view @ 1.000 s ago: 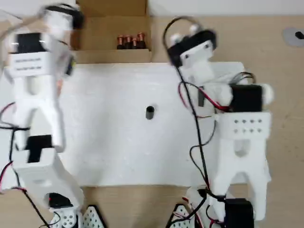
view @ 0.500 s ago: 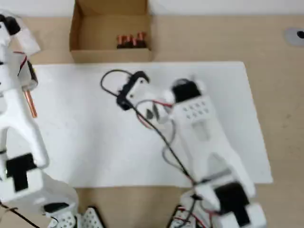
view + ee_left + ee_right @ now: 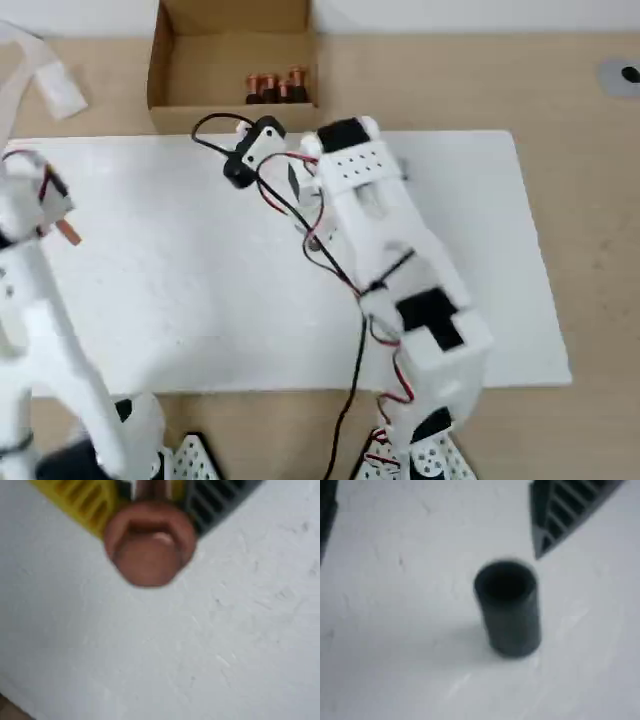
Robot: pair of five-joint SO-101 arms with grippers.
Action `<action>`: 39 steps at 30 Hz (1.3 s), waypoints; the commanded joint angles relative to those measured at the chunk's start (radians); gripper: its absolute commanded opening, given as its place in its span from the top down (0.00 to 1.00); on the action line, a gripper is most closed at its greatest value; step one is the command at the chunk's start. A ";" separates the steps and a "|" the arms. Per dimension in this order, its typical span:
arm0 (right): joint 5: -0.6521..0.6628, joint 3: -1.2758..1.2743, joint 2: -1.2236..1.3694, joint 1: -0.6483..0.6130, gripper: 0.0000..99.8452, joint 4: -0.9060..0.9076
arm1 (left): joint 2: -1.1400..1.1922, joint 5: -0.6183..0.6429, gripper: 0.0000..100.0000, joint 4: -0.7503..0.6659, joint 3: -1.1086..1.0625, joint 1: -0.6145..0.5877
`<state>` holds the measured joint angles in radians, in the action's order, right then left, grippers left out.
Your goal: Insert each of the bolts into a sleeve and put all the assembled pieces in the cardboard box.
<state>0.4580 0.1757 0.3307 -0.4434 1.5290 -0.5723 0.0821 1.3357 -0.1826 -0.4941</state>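
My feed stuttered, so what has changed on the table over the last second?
The right arm swung from the right side of the white sheet in over its middle. The right gripper is now open by the upright black sleeve, not touching it. The left arm pulled back from the cardboard box to the sheet's left edge, with the left gripper clamping a copper bolt. The box and its assembled pieces stayed put.

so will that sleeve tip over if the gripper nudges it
Probably tips easily: the sleeve stands upright on a narrow end, taller than wide. Once down, its round body would likely roll on the flat sheet. It looks rigid, so gripping shouldn't squash it.
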 commanded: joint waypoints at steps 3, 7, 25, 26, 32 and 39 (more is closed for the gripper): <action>0.003 0.160 0.111 -0.018 0.69 0.008 | -0.243 0.025 0.99 -0.153 -0.193 -0.071; 0.003 0.255 0.189 -0.018 0.69 0.032 | -0.372 0.023 0.99 -0.190 -0.308 -0.068; 0.003 0.676 0.458 -0.042 0.69 0.172 | -0.644 -0.017 0.99 -0.189 -0.471 -0.064; 0.003 0.694 0.467 -0.050 0.69 0.184 | -0.644 -0.017 0.99 -0.187 -0.471 -0.064; -0.018 0.858 0.479 -0.070 0.69 0.255 | -0.644 -0.017 0.99 -0.187 -0.471 -0.064; -0.055 0.997 0.478 -0.050 0.69 0.261 | -0.651 -0.018 0.99 -0.120 -0.462 -0.015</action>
<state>0.4212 1.1224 0.8201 -0.4987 1.7668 -1.2014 0.0729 1.1960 -0.6598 -0.5508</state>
